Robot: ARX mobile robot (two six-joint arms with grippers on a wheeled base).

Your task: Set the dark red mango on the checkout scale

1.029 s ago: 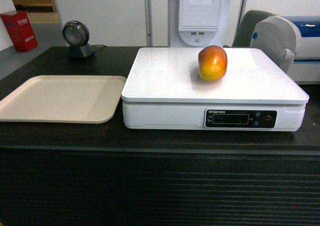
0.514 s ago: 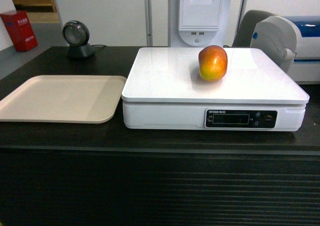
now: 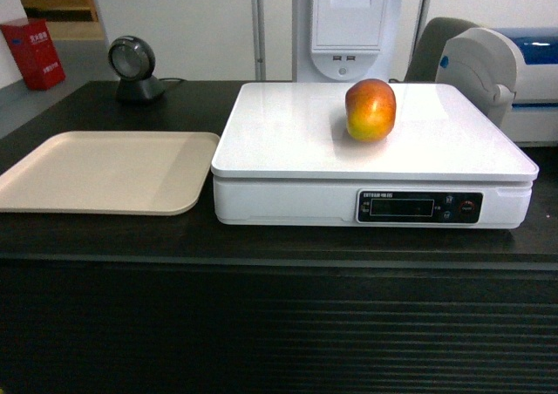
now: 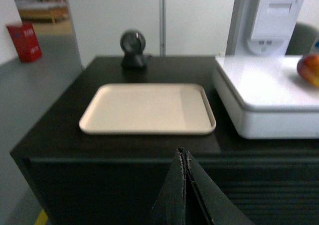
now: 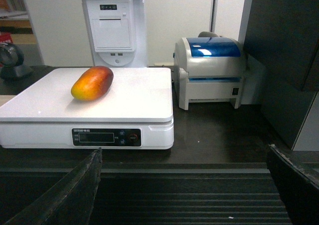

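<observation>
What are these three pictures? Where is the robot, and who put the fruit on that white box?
The robot is taking the pictures itself. One camera sits on its head, one on each wrist. The head view shows a dark counter with a white scale, a mango lying on it, and a beige tray beside it. The dark closed tips at the bottom of the left wrist view are the left gripper. The two dark shapes far apart in the right wrist view are the right gripper, open. Neither holds anything. The pictures don't show who placed the mango.

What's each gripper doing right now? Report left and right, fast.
Left gripper: closed, holding nothing.
Right gripper: open, empty; the red and yellow mango lies on the scale.
</observation>
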